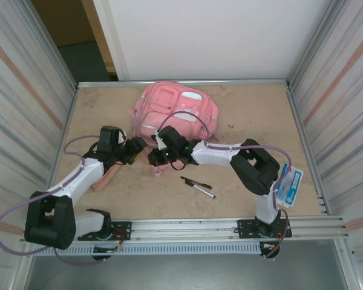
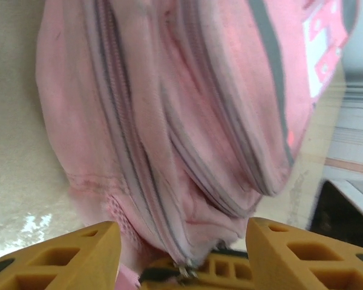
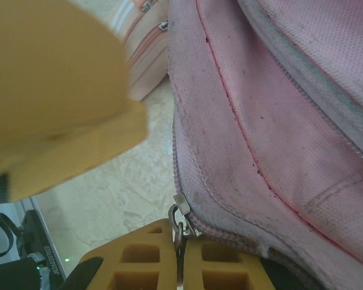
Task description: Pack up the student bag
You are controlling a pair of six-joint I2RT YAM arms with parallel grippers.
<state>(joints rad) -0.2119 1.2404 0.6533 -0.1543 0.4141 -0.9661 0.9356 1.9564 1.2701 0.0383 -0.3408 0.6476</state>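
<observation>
1. the student bag (image 1: 176, 112), a soft pink backpack, lies flat at the far middle of the tabletop (image 1: 254, 127); both arms reach in to its near edge.
2. the right fingers (image 3: 139, 266) are pressed together, pinching the metal zipper pull (image 3: 180, 217) at the bag's lower seam.
3. the left fingers (image 2: 78, 257) are spread wide, one on each side of the bag's near corner, and do not grip the fabric.
4. step in hand, as i judge it: opening a zip so things can go in. two pens (image 1: 198, 185) lie near the bag, not yet packed.
5. the next move likely calls for the left fingers to close on fabric beside the zip and hold it taut, while the right draws the pull along its track without slipping.
6. the overhead view gives the layout and the pens, but the pinch is too small to read there. the right wrist view shows it close up. the left wrist view shows the open gap and the zip lines running up the bag.
</observation>
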